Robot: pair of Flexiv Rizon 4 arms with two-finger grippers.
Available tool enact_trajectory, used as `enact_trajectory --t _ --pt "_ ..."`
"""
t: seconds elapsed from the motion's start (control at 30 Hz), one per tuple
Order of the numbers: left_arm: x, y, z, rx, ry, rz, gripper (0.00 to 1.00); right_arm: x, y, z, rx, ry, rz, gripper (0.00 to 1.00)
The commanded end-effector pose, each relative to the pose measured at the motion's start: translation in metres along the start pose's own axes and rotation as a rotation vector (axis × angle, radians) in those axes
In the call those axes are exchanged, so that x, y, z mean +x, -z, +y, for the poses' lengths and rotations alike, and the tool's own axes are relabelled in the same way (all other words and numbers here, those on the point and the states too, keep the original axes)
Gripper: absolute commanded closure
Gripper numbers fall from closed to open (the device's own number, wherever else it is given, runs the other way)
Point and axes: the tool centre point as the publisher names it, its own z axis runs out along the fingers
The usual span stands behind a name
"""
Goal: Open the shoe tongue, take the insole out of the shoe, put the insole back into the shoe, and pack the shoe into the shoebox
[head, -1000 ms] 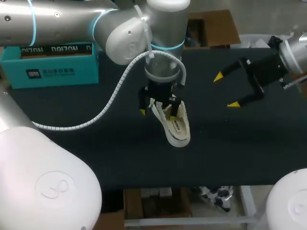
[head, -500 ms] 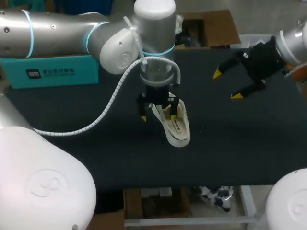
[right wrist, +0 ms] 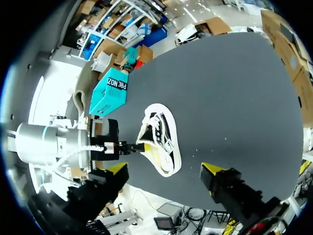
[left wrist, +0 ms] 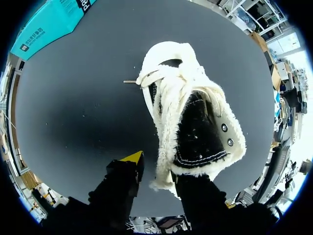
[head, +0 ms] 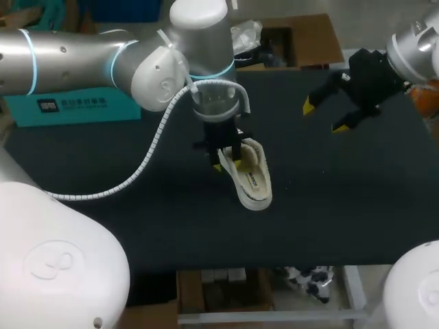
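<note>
1 black-topped table point(head: 343, 205) point(left wrist: 73, 107) point(right wrist: 234, 98).

1 teal cardboard shoebox point(head: 75, 106) point(left wrist: 49, 22) point(right wrist: 108, 95). It sits well apart from the shoe, at the far edge on the left arm's side.

1 black-and-white low shoe with fleecy cream lining point(head: 254, 181) point(left wrist: 195, 122) point(right wrist: 159, 142). It lies on the table near the middle, not in the box. The black outer side of its tongue faces the left wrist camera. The insole is visible inside the shoe.

2 grippers, both black with yellow tips:
- Left gripper point(head: 228, 163) point(left wrist: 161, 171): right over the shoe's open end. Jaws are narrowly spread and straddle the fleecy rim. One finger is outside the shoe, with a sliver of table showing between its yellow tip and the fleece. The other finger is on the inner side of the rim, tip hidden by the lining. No pinch visible from both sides.
- Right gripper point(head: 325, 116) point(right wrist: 164, 169): well apart from the shoe, on the right arm's side toward the far edge. Jaws are spread wide, with nothing between them.
</note>
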Motion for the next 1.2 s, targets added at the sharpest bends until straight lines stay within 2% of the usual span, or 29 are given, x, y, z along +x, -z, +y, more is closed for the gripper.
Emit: enact_trajectory --t 0.03,0.1,0.13,0.27,0.4,0.53,0.57,0.6,0.67,0.77,0.83,0.9,0.93,1.0,1.07,1.17,1.2 --pt "0.006 0.002 0.000 -0.001 -0.002 -0.022 1.00 0.001 0.003 -0.009 -0.032 0.072 -0.024 0.00" --pt "0.008 0.003 0.000 -0.003 0.005 -0.030 1.00 -0.003 0.004 -0.011 -0.035 0.090 -0.016 0.00" --pt "0.009 0.004 -0.002 -0.007 0.006 -0.033 1.00 -0.008 0.005 -0.011 -0.030 0.039 -0.005 0.00" --pt "0.012 0.008 -0.003 0.011 0.034 -0.061 1.00 -0.008 0.005 -0.011 -0.030 0.039 -0.005 0.00" --pt "0.010 0.011 -0.008 0.020 0.034 -0.054 1.00 -0.008 0.005 -0.011 -0.030 0.039 -0.005 0.00" --pt "0.009 0.011 -0.017 0.030 -0.025 -0.048 1.00 -0.008 0.005 -0.011 -0.030 0.039 -0.005 0.00" --pt "0.008 0.012 -0.020 0.035 -0.056 -0.049 1.00 -0.008 0.005 -0.011 -0.030 0.039 -0.005 0.00" --pt "0.006 0.013 -0.023 0.041 -0.085 -0.049 1.00 -0.005 0.008 -0.010 -0.021 0.089 -0.057 0.00" --pt "0.003 0.016 -0.029 0.043 -0.171 -0.059 1.00 -0.001 0.013 -0.010 -0.005 0.271 -0.100 0.00" --pt "-0.001 0.021 -0.040 0.048 -0.314 -0.084 1.00 -0.003 0.021 -0.011 0.035 0.442 -0.132 0.00" --pt "-0.006 0.027 -0.048 0.064 -0.369 -0.082 1.00 -0.006 0.024 -0.010 0.075 0.529 -0.172 0.00" --pt "-0.012 0.034 -0.056 0.067 -0.502 -0.074 1.00 -0.008 0.027 -0.010 0.113 0.568 -0.189 0.00" --pt "-0.014 0.038 -0.060 0.085 -0.534 -0.091 1.00 -0.009 0.028 -0.010 0.134 0.607 -0.203 0.00" --pt "-0.018 0.045 -0.066 0.109 -0.660 -0.104 1.00 -0.010 0.028 -0.010 0.163 0.677 -0.196 0.00" --pt "-0.023 0.053 -0.073 0.157 -0.788 -0.139 1.00 -0.011 0.023 -0.015 0.221 0.822 -0.207 0.00" --pt "-0.028 0.064 -0.074 0.270 -0.923 -0.250 1.00 -0.011 0.023 -0.015 0.221 0.822 -0.207 0.00" --pt "-0.030 0.069 -0.075 0.303 -0.902 -0.304 1.00 -0.011 0.023 -0.015 0.221 0.822 -0.207 0.00"
